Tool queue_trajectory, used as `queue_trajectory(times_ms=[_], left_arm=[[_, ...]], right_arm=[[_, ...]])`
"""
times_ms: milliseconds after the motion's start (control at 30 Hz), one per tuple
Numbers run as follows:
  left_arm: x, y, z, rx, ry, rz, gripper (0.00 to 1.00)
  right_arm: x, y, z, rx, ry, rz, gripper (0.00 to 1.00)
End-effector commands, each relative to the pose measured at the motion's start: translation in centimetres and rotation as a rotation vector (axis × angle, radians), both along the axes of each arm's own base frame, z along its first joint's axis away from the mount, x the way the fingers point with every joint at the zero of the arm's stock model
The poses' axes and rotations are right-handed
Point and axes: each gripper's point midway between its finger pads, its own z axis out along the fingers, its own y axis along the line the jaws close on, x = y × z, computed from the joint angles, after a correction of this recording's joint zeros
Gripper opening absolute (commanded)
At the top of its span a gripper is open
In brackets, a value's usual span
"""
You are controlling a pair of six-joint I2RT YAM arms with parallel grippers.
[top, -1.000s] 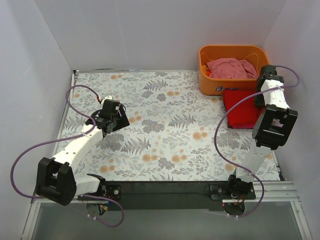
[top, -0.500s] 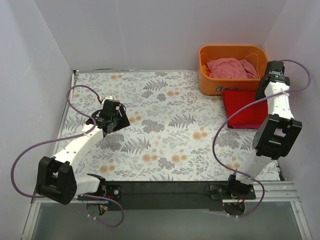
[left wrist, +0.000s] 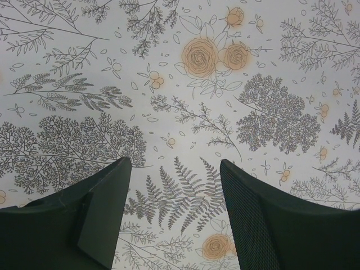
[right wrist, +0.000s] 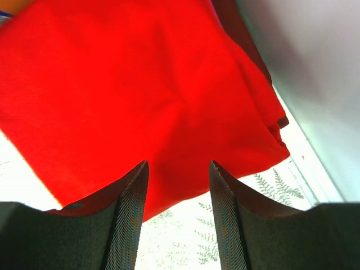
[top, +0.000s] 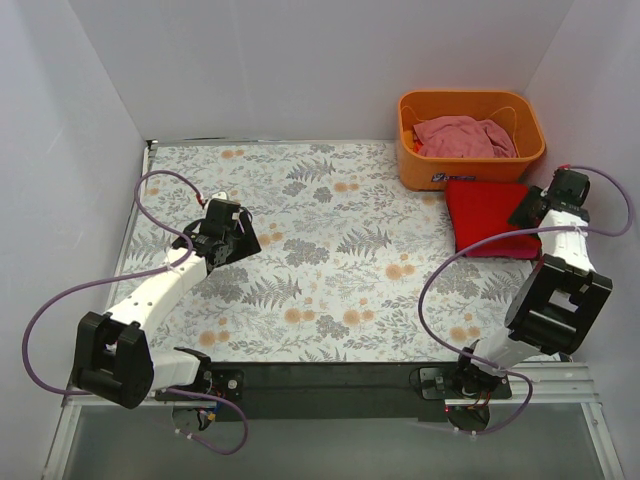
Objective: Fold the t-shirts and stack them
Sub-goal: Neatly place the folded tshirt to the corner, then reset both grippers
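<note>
Red cloth fills much of the view beneath the right jaws, which stand apart with nothing between them, over the near right edge of the folded red t-shirt (right wrist: 140, 95). That shirt lies flat at the far right of the floral bench (top: 330, 260), just in front of the orange basket (top: 420, 170) (a pink t-shirt (top: 462, 135) sits bunched inside it). The left jaws, likewise open and empty, hover over the patterned bench well to the left.

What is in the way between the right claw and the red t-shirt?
Nothing that I can see. The right gripper hangs open just over the folded red t-shirt, and only the cloth's edge and the bench top show between its fingers.
</note>
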Motion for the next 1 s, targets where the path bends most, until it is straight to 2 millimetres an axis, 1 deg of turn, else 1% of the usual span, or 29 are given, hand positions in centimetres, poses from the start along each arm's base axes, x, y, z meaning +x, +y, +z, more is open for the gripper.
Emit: queue_trajectory(times_ms=[0,33,67,100,133,167,200,233,300,333,433,467,533,567,600,633,667,733,767,833,867,900,933,967], left_arm=[[0.2,-0.1,-0.1,-0.008,-0.004,-0.006,0.63],[0.3,-0.1,-0.1,-0.01,-0.005,-0.008,0.63],[0.2,-0.2,-0.2,-0.011,-0.003,-0.011,0.63],[0.2,-0.2,-0.2,-0.012,-0.002,-0.012,0.63],[0.2,-0.3,-0.3,-0.012,0.001,-0.015,0.63],[0.2,-0.3,-0.3,-0.012,0.001,-0.015,0.63],[0.2,-0.2,-0.3,-0.012,0.003,-0.013,0.63],[0.2,-0.3,-0.4,-0.011,0.003,-0.016,0.63],[0.2,-0.3,-0.3,-0.012,0.003,-0.015,0.63],[0.3,-0.3,-0.3,-0.013,0.0,-0.013,0.63],[0.2,-0.3,-0.2,-0.012,-0.002,-0.014,0.63],[0.3,-0.2,-0.1,-0.013,-0.007,-0.01,0.63],[0.3,-0.2,0.3,-0.016,-0.018,-0.006,0.63],[0.4,-0.1,0.6,-0.015,-0.03,-0.003,0.64],[0.4,0.0,0.7,-0.016,-0.033,0.001,0.64],[0.5,0.0,1.0,-0.018,-0.042,0.003,0.64],[0.6,-0.2,1.2,-0.025,-0.053,0.0,0.65],[0.6,-0.1,2.1,-0.036,-0.081,0.008,0.66],[0.5,0.0,2.3,-0.035,-0.087,0.012,0.66],[0.5,0.2,4.4,-0.048,-0.127,0.032,0.69],[-0.1,0.5,5.0,-0.044,-0.12,0.039,0.7],[-0.3,0.8,5.9,-0.043,-0.135,0.053,0.71],[-0.8,1.1,7.9,-0.058,-0.174,0.062,0.72],[-1.1,1.4,8.9,-0.061,-0.199,0.071,0.73]], right_arm=[[1.6,-0.8,2.0,0.038,-0.188,0.0,0.53],[1.6,-1.1,1.9,0.054,-0.207,-0.007,0.53],[1.5,-2.0,1.9,0.064,-0.231,-0.033,0.53],[1.3,-2.3,1.6,0.079,-0.236,-0.044,0.53],[1.0,-2.2,0.9,0.1,-0.233,-0.058,0.53],[0.8,-2.6,0.5,0.108,-0.234,-0.071,0.53],[0.7,-2.6,0.2,0.117,-0.235,-0.072,0.53],[0.3,-2.4,-0.7,0.131,-0.218,-0.081,0.53],[-0.2,-2.3,-1.4,0.134,-0.202,-0.09,0.53],[-0.8,-2.0,-2.2,0.141,-0.181,-0.097,0.53],[-1.5,-1.8,-1.0,0.114,-0.207,-0.097,0.53],[-1.8,-1.7,0.7,0.087,-0.242,-0.092,0.54],[-2.8,-1.5,2.2,0.068,-0.247,-0.105,0.54],[-3.3,-1.2,4.6,0.04,-0.292,-0.103,0.54],[-3.7,-0.9,5.7,0.035,-0.311,-0.112,0.54],[-4.5,-0.4,6.4,0.041,-0.31,-0.125,0.54],[-5.0,0.4,8.8,0.015,-0.37,-0.119,0.55],[-5.7,1.7,10.7,0.029,-0.423,-0.124,0.55],[-6.3,3.1,12.2,0.023,-0.461,-0.1,0.55],[-6.8,3.9,14.3,-0.032,-0.49,-0.095,0.56],[-6.9,5.8,15.8,-0.057,-0.516,-0.039,0.56],[-7.9,5.3,16.1,-0.12,-0.488,-0.095,0.62],[-8.2,5.8,17.5,-0.164,-0.503,-0.08,0.65],[-9.0,7.5,18.4,-0.188,-0.519,-0.036,0.71]])
